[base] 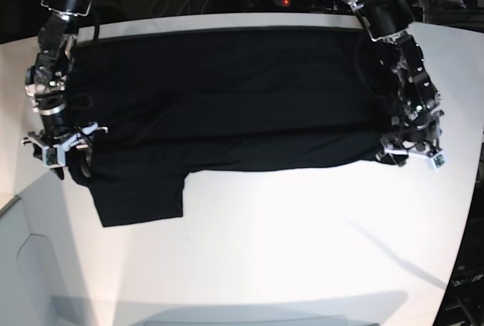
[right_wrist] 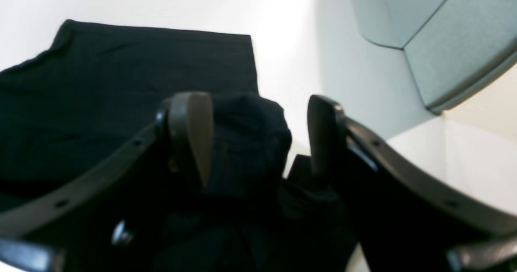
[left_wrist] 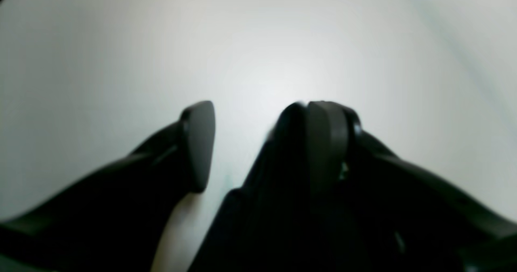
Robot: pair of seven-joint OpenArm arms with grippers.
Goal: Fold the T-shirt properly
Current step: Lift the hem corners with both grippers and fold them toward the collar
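1. As seen at the far left of the base view: right gripper (base: 59, 152) down low at the side edge of the T-shirt (base: 227, 99), beside the sleeve that juts toward the camera.
2. From the right wrist view: jaws parted, not clenched. A bunched fold of black cloth sits between them, against one pad (right_wrist: 194, 130) and clear of the other, so it is cradled rather than pinched.
3. Beyond those jaws and across the middle: black T-shirt spread wide and mostly flat on the white table (base: 287, 250), reaching from one gripper to the other.
4. At the far right: left gripper (base: 412, 152) down at the opposite side edge of the cloth.
5. From the left wrist view: jaws also parted, released. Dark cloth lies against one finger, with bare table showing in the gap between them.
6. Likely step: taking hold of both side edges, ready for a lengthwise fold.
7. Next move probably calls for closing both pairs of jaws firmly on cloth, then lifting together and evenly so that the fabric carries over without dragging or bunching.
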